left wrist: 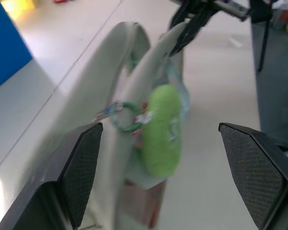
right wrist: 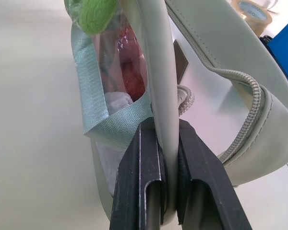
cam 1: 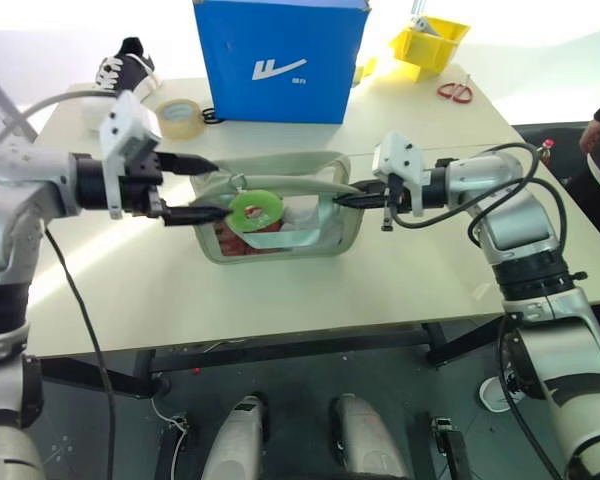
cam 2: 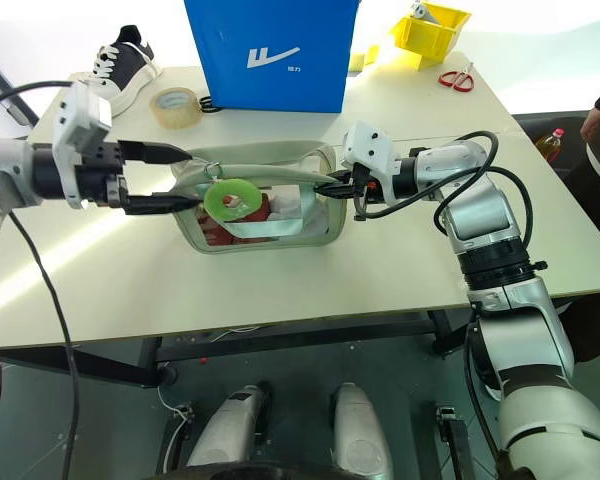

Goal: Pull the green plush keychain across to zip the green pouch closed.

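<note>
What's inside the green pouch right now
Through the green pouch's clear window, red and pale contents show. The green plush keychain covers part of them; what they are cannot be told.

Pale table (cam 1: 280, 300) over grey floor (cam 1: 110, 440)

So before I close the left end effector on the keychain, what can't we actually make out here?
- Zipper slider: in the left wrist view, blur around the ring beside the green plush keychain hides it.
- Contents of the green pouch: only red and pale shapes behind the window in the eye views.
- Right end effector: shut on the pouch's edge, which covers the pads' contact.
- Left end effector: open; whether it touches anything is unclear.
</note>
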Controlling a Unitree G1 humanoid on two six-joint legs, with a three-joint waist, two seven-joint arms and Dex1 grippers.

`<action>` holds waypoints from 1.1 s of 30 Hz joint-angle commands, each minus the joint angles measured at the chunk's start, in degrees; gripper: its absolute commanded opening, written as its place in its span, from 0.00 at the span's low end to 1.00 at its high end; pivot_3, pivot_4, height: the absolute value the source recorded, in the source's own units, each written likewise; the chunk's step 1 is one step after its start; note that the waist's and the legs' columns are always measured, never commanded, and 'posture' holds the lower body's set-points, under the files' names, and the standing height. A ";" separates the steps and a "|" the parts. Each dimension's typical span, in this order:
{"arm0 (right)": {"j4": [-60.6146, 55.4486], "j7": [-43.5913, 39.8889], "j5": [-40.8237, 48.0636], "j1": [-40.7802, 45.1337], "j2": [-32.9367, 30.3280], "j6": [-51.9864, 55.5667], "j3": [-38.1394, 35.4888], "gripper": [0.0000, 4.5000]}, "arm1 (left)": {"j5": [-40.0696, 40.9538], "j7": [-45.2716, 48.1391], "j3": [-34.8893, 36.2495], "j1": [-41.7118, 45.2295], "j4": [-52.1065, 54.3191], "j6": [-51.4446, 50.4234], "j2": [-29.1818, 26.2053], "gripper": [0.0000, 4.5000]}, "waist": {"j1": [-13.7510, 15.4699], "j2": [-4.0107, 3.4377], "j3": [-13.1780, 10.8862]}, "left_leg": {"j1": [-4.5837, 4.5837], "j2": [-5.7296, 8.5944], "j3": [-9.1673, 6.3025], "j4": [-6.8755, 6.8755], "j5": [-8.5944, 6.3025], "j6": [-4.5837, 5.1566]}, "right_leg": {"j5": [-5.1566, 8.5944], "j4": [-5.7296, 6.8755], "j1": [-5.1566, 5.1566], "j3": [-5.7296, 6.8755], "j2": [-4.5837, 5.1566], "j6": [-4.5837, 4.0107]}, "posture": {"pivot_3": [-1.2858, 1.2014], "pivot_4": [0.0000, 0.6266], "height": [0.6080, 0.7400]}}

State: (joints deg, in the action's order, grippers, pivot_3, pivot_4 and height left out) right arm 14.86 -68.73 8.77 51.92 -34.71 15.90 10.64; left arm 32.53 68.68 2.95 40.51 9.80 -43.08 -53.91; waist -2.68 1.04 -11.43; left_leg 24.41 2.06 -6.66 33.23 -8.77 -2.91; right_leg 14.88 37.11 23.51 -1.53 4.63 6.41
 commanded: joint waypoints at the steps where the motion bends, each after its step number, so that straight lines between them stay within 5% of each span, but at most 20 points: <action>1: -2.14 0.65 0.73 0.75 -0.17 -0.21 -1.63 0.00 | 1.84 -0.46 0.71 -0.91 2.97 -1.78 -0.49 0.92 | 0.03 0.00 0.00 | 0.00 0.00 0.00 0.00 0.00 0.00 | 0.00 0.01 0.00 0.00 -0.01 0.00 | 0.52 0.24 1.00; 19: -4.15 1.20 1.11 -0.40 -0.07 0.76 -1.57 0.00 | -2.14 -2.93 -3.05 0.96 -6.79 1.38 6.74 0.92 | 0.15 0.00 0.00 | 0.01 0.00 -0.01 0.02 0.00 0.00 | -0.01 0.00 0.00 0.01 -0.01 -0.01 | 0.52 0.24 1.00; 22: -4.43 1.31 1.21 -0.60 -0.11 0.89 -1.55 0.00 | -2.16 -3.85 -2.67 1.37 -6.87 1.39 8.04 0.73 | 0.15 0.00 0.00 | 0.01 0.01 -0.01 0.02 0.00 0.00 | 0.00 -0.01 -0.01 0.00 0.00 0.00 | 0.52 0.24 1.00; 28: -4.49 1.49 1.13 -0.68 -0.25 0.71 -1.54 0.00 | 0.69 -3.55 -1.54 1.46 -3.97 -1.30 8.23 0.03 | 0.12 0.00 0.00 | 0.01 0.01 -0.01 0.02 0.00 0.00 | -0.01 0.00 0.00 0.00 0.00 0.00 | 0.52 0.24 1.00; 33: -3.11 1.79 0.43 -0.01 -0.74 -0.44 -1.81 0.00 | 7.71 -5.37 2.68 5.06 -3.11 -8.99 8.30 0.01 | 0.13 0.00 0.00 | 0.01 0.01 -0.02 0.02 0.00 0.00 | -0.01 0.00 -0.01 0.01 -0.01 0.00 | 0.52 0.24 1.00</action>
State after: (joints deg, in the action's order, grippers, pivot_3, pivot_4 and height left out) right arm 12.61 -67.68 9.12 50.70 -34.82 16.58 10.63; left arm 37.34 63.96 2.13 43.38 4.86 -50.46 -45.01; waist -2.55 1.04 -11.43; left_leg 24.41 2.06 -6.68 33.25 -8.76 -2.91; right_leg 14.88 37.11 23.50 -1.53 4.62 6.41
